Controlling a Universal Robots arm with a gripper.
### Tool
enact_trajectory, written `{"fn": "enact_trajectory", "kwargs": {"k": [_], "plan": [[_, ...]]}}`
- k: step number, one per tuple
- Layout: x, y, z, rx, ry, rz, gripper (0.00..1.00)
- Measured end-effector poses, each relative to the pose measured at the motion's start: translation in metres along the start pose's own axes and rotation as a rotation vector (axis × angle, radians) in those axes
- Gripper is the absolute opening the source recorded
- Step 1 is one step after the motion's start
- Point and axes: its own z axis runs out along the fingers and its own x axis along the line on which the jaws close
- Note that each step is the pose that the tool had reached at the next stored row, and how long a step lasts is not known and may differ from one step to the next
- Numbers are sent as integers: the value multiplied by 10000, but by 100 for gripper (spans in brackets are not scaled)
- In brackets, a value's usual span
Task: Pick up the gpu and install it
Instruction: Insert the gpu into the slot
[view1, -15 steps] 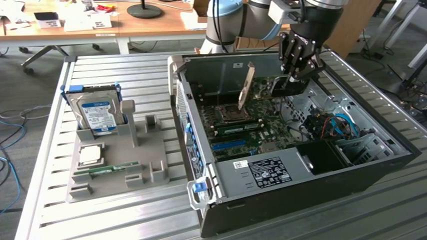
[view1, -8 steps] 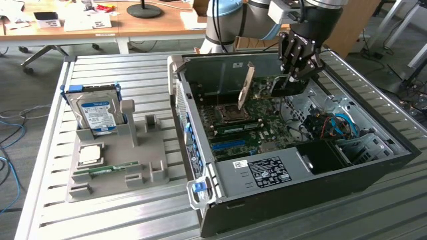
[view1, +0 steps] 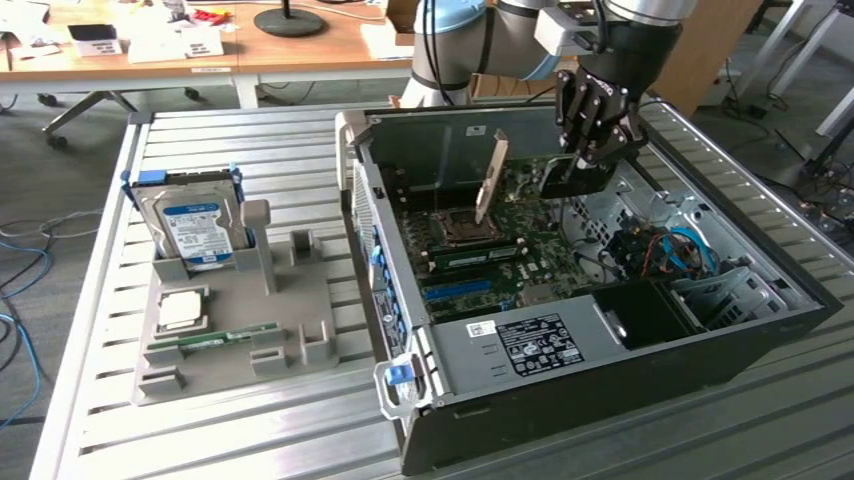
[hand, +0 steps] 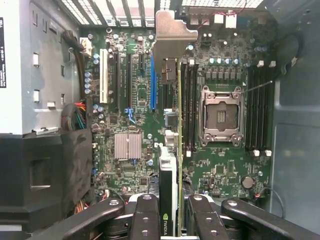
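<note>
The gpu (view1: 514, 180) hangs edge-down inside the open computer case (view1: 561, 350), over the motherboard, with its silver end bracket (view1: 495, 168) toward the case's rear wall. My gripper (view1: 581, 175) is shut on the card's far end. In the wrist view the gpu (hand: 171, 165) appears edge-on, held between my two black fingers (hand: 145, 215), and my gripper (hand: 172, 210) clamps its black cooler side. The bracket (hand: 172, 32) points at the rear slot openings. The card hovers above the motherboard just beside the blue expansion slot (hand: 153, 87); whether it touches a slot I cannot tell.
The motherboard (hand: 130, 120) carries an open CPU socket (hand: 220, 117), memory slots and a small heatsink (hand: 127, 146). A black drive cage (view1: 647, 310) and cables fill the case's front. On the exterior view's left, a grey fixture (view1: 287, 300) holds a hard drive (view1: 198, 225) and a RAM stick (view1: 214, 340).
</note>
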Motion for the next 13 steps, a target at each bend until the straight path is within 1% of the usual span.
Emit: {"fn": "enact_trajectory", "kwargs": {"k": [5, 13], "plan": [[1, -1, 67, 0, 0, 0, 27], [1, -1, 77, 0, 1, 0, 27]]}}
